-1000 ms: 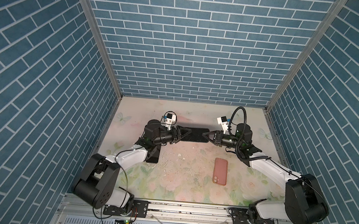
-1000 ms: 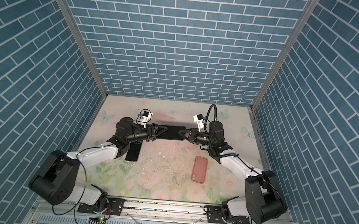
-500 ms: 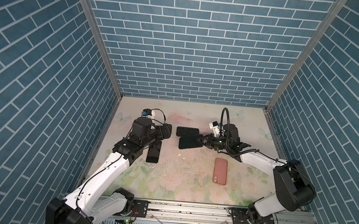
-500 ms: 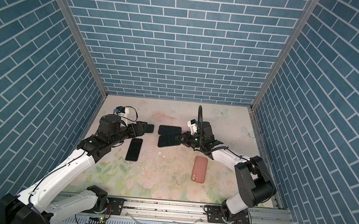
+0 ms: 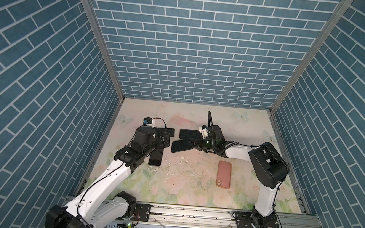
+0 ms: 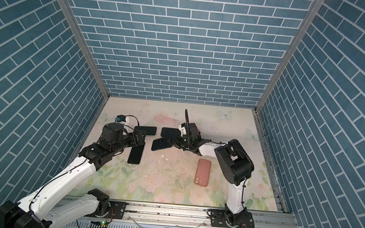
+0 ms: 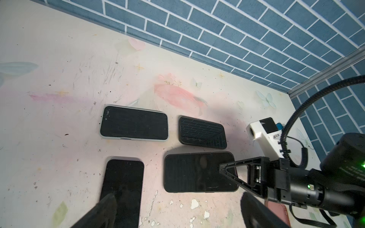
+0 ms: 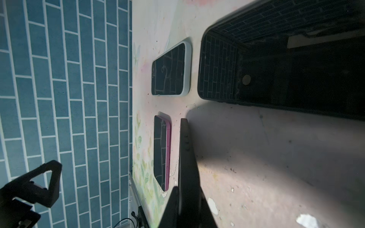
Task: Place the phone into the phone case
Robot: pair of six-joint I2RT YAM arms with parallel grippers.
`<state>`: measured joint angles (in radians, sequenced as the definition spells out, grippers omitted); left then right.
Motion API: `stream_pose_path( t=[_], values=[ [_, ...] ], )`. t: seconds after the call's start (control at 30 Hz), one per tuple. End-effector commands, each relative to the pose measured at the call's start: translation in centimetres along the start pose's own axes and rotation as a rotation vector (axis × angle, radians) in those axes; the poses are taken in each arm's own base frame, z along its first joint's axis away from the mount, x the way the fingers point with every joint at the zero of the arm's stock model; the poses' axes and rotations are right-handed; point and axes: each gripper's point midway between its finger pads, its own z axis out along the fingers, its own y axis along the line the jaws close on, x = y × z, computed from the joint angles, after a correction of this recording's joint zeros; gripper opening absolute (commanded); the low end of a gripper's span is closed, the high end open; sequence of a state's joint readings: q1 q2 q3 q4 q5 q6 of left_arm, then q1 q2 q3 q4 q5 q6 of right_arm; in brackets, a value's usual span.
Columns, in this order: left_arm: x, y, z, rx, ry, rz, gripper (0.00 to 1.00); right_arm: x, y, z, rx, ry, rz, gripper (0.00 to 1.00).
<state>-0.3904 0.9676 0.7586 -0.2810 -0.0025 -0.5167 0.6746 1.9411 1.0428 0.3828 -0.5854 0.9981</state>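
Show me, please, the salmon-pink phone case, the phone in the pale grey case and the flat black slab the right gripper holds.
Salmon-pink phone case (image 5: pixel 224 174): a top view, back centre.
Phone in pale grey case (image 7: pixel 134 124): left wrist view, screen centre.
Flat black slab (image 7: pixel 193 173): left wrist view, upper face.

both top views are bright, even and sharp; the brick walls (image 5: pixel 182 51) splay out at the edges. arms (image 5: pixel 113 176) cast soft shadows on the surface (image 5: pixel 193 187). the right wrist view is dim, heavily shadowed, blurred up close.
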Motion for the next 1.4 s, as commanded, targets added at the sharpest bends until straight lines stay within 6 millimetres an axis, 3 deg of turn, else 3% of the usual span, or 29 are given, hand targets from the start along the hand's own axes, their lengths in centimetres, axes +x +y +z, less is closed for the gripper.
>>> stream_pose_path(
  t=[0.0, 0.3, 0.53, 0.7, 0.93, 1.17, 1.37],
  values=[
    [0.4, 0.5, -0.4, -0.009, 0.008, 0.035, 1.0, -1.2, 0.9, 1.1, -0.011, -0.06, 0.0, 0.0],
    [0.5, 0.7, -0.8, -0.017, 0.005, 0.048, 1.0, 1.2, -2.2, 3.3, 0.069, -0.013, 0.052, 0.0],
    [0.6, 0.7, -0.7, -0.014, 0.006, 0.049, 0.99, 2.8, -4.5, 3.7, 0.162, 0.033, 0.043, 0.19],
    [0.7, 0.7, -0.6, -0.014, 0.01, 0.05, 0.99, 3.5, -5.7, 4.2, 0.219, 0.07, 0.034, 0.22],
    [0.6, 0.6, -0.7, -0.016, 0.013, 0.052, 1.0, 3.6, -6.3, 4.0, 0.281, 0.088, 0.006, 0.28],
    [0.5, 0.7, -1.0, -0.023, 0.012, 0.056, 1.0, 3.9, -6.2, 3.1, 0.338, 0.092, -0.049, 0.41],
    [1.0, 1.3, -1.4, -0.051, 0.037, 0.039, 0.99, 2.8, -5.0, 1.7, 0.376, 0.061, -0.114, 0.54]
  ],
)
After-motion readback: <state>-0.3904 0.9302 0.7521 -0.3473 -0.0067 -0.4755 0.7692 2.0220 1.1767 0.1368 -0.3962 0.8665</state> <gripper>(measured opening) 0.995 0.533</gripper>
